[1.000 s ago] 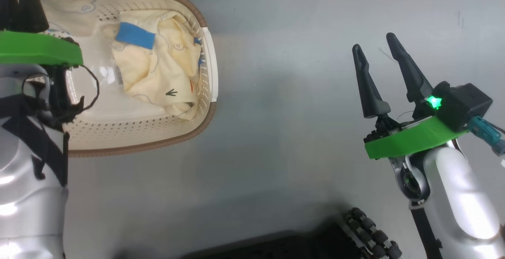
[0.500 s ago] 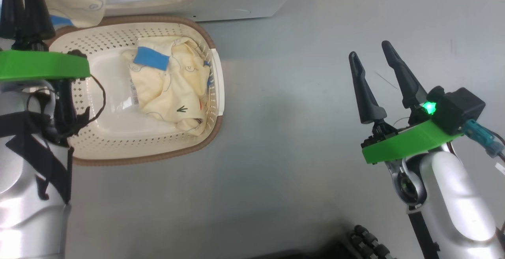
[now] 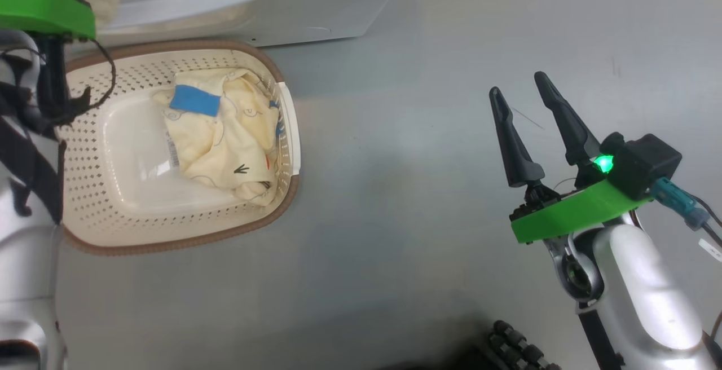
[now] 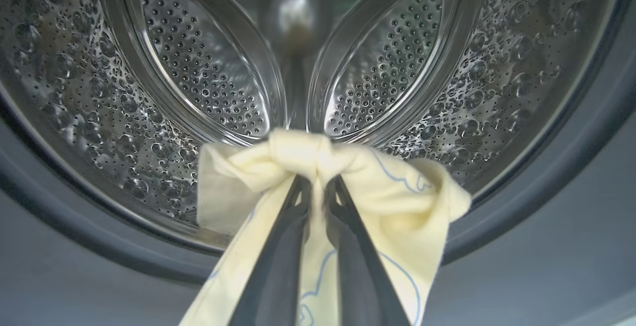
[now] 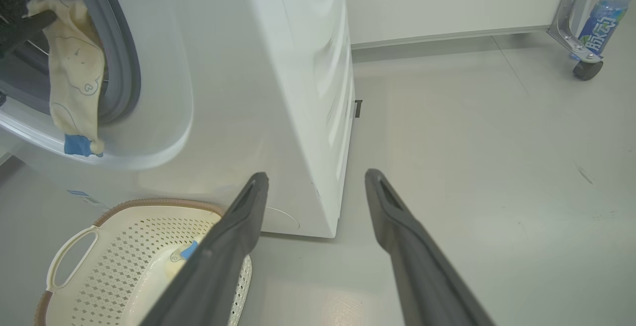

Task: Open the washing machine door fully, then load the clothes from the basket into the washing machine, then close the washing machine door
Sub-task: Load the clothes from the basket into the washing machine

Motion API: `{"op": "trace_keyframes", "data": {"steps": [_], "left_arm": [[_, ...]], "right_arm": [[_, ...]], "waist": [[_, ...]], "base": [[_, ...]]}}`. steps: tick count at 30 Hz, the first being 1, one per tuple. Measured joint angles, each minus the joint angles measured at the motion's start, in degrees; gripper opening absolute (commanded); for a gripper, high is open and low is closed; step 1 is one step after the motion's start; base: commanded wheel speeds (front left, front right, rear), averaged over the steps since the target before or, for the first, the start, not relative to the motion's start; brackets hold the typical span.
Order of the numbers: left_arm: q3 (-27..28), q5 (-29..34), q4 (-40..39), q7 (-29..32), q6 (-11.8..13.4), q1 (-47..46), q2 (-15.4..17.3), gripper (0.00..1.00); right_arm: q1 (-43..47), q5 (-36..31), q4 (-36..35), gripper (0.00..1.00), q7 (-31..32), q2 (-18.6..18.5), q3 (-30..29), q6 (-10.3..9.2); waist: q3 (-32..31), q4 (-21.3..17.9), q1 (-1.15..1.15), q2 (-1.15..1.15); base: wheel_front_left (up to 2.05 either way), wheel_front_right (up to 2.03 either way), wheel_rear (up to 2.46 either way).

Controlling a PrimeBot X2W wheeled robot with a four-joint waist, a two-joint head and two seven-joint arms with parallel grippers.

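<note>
The step in hand is loading. The left gripper [image 4: 318,181] is nearly shut and pinches a cream cloth [image 4: 397,202] between its two dark fingers. In the left wrist view the cloth is bunched at the fingertips in the middle of the frame and hangs down to the bottom edge. Right behind it is the shiny drum [image 4: 198,77] with all its little holes, and the dark grey ring [image 4: 571,167] curves round the mouth. So the cloth is at the mouth of the washing machine [image 5: 248,67], not deep inside.

In the right wrist view, at the upper left of the frame, the same cloth drapes over the lower lip of the opening, and its blue end hangs outside.

I think the next move is to push the cloth further into the drum and then let go. If the gripper lets go too soon, the cloth may slide back out onto the floor [image 3: 395,189].

More clothes [image 3: 225,139] lie in the basket [image 3: 169,240], at the left of the head view, just below the machine's white front. They are a cream heap with a blue patch on top, pushed to the right side of the basket. The job is not done, and I think the left gripper must go back for them.

The right gripper [image 3: 517,83] is at the right of the head view. Its fingers are spread wide. It holds nothing and touches nothing, and it hangs over bare floor, well apart from the basket.
</note>
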Motion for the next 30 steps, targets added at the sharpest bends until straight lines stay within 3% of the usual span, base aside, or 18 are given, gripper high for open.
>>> {"op": "trace_keyframes", "data": {"steps": [9, 30], "left_arm": [[-0.82, 0.87, 6.33, 3.82, 0.52, -9.28, 2.03, 0.00], [-5.66, 4.50, 16.92, 5.48, 0.76, -23.77, 4.15, 0.00]], "right_arm": [[-0.05, 0.91, 0.03, 1.00, 0.00, 0.15, 0.90, 0.00], [-0.28, 2.43, 0.12, 1.00, 0.00, 0.51, 2.65, 0.00]], "waist": [[1.42, -2.23, 0.00, 0.00], [5.86, -4.60, 0.01, 0.00]], "base": [[0.00, 0.00, 0.00], [0.00, 0.00, 0.00]]}}
